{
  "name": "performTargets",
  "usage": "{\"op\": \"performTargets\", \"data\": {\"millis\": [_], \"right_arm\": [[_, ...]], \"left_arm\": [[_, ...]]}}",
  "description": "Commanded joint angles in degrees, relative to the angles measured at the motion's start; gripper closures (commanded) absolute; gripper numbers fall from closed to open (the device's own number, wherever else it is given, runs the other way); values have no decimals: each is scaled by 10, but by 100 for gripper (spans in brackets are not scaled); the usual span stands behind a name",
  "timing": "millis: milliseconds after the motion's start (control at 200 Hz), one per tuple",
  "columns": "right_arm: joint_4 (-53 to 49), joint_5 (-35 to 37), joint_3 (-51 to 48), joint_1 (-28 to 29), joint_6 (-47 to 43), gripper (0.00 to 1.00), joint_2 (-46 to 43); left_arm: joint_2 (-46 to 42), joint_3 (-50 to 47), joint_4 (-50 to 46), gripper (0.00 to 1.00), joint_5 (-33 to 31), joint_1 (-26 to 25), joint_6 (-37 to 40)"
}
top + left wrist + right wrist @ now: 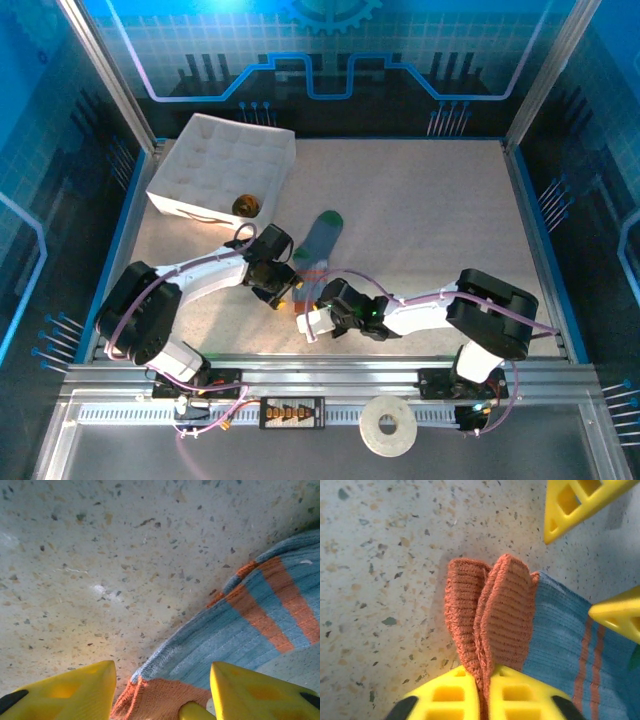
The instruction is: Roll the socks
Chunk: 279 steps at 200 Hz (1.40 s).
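Speckled table [420, 220], seen from above, with both arms bent inward to meet near its middle front. The left arm [190, 275] reaches in from the left and the right arm [450, 305] from the right. A white compartmented tray [215, 150] sits at the far left corner, slightly skewed. The blue-grey sock [320, 245] lies flat on the table just right of the tray, with its green toe [329, 218] pointing away from the arms and its orange cuff [490, 610] nearest them. The left gripper [161, 680] hangs low over the cuff end with its jaws wide apart and nothing held. Its yellow fingers [580, 505] stand at the left edge of the sock [240, 630]. The right gripper [485, 672] has its jaws pressed together on the cuff, which is pinched into two upright ribbed folds lifted off the table. A white tape roll [372, 428] rests on the front rail. A small olive-brown bundle [246, 205] lies in the tray's near edge, and its texture is too small to tell.
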Motion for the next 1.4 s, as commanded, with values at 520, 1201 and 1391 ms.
{"op": "performTargets", "data": {"millis": [520, 1201, 1391], "right_arm": [[-142, -242, 69, -87, 301, 100, -7], [-329, -417, 263, -205, 496, 100, 155], [-367, -431, 303, -219, 533, 100, 195]], "left_arm": [[-77, 10, -89, 49, -54, 23, 14], [-160, -42, 2, 68, 21, 13, 107], [-157, -73, 62, 71, 44, 6, 84]]}}
